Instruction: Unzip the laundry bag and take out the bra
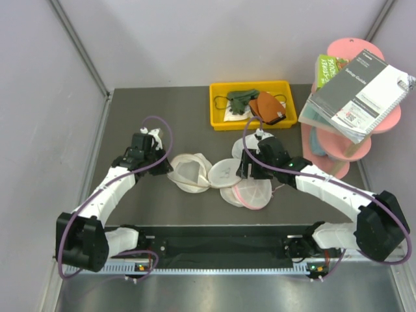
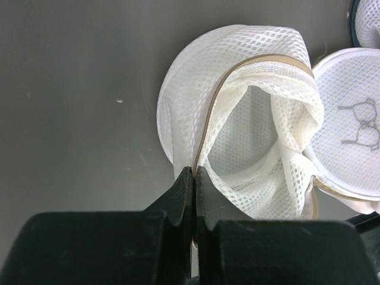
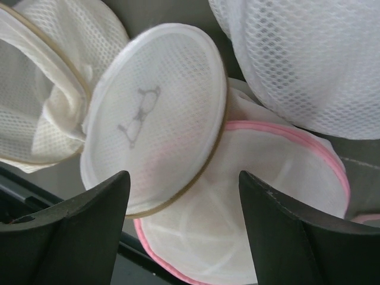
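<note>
Nearest your left arm, the left gripper [image 2: 194, 173] is pinched shut on the beige-tan rim of the round translucent white mesh laundry bag [image 2: 190, 89], which lies at mid-table, already gaping into 2 halves. Hold that pinch firm as your anchor. Just beyond, the right gripper [image 3: 183, 177] stands open, 1 finger either side of the bag's marked round half [image 3: 160, 89]. Bite only its tan edge, because the pink-rimmed round mesh bag [image 3: 285, 172] lies directly under it and the plain white mesh bag [image 3: 297, 59] crowds beside. Peel away from the left pinch. No view shows the bra, so check the hollow. Farther back, the yellow plastic tray [image 1: 247, 84] sits well apart.
</note>
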Available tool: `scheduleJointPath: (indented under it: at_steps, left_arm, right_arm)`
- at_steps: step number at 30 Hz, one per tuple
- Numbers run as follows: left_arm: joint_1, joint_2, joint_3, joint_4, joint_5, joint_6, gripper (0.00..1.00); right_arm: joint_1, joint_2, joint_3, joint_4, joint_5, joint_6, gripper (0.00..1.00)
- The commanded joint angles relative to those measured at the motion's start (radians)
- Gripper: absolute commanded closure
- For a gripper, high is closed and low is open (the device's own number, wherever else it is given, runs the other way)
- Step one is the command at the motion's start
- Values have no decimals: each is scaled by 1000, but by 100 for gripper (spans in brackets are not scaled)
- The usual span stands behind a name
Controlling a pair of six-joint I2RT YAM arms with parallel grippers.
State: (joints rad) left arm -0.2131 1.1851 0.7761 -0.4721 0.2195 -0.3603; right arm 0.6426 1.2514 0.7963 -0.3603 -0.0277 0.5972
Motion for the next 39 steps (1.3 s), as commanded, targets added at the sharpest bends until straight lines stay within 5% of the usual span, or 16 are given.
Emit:
scheduleJointPath:
  at_steps: [1, 15, 21, 31, 39]
  left_arm:
    - [-2, -36, 29, 12, 12, 6, 100]
    - [-2, -41, 28, 15, 11, 6, 100]
    - [-2, -39, 28, 15, 15, 6, 100]
    - [-2, -39, 26, 13, 18, 6, 100]
    - [-2, -28, 28, 12, 8, 1, 100]
  right_arm:
    - [-9, 9, 12, 107, -49, 32, 28]
    - [-9, 36, 30, 123, -15, 15, 38]
    - [-9, 71, 55, 112, 8, -10, 54]
    - [-1, 66, 118, 75, 74, -69, 96]
    - [69, 62, 214, 109, 115, -126, 100]
